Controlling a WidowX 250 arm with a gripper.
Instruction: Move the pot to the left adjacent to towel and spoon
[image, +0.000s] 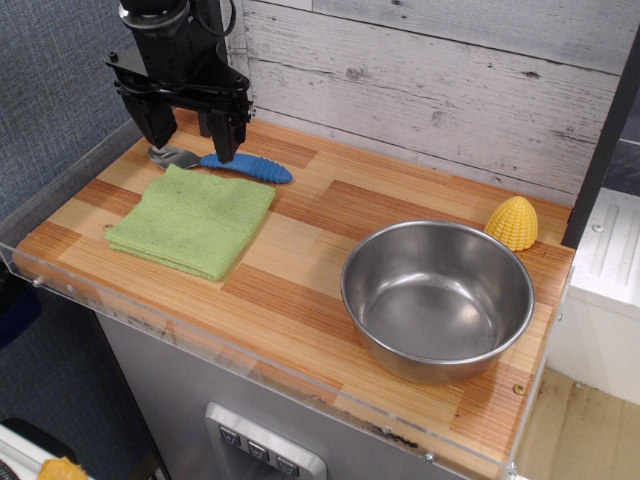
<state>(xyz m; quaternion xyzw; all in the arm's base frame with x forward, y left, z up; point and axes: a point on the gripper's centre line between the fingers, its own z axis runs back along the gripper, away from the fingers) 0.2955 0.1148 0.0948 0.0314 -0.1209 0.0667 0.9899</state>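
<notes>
Fingers (188, 135) apart, empty, above the spoon (222, 162); your pot (437, 294) lies well off to the right, past the towel (192, 220).

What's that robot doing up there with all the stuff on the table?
Right now the robot isn't holding anything. Its claw is open and empty, hanging at the back left, over the spoon that lies just behind the green towel. The shiny pot sits empty on the right side of the table, away from the towel, with a yellow corn toy just behind it. The pot is meant to end up next to the towel and spoon, and that hasn't happened yet.
</notes>
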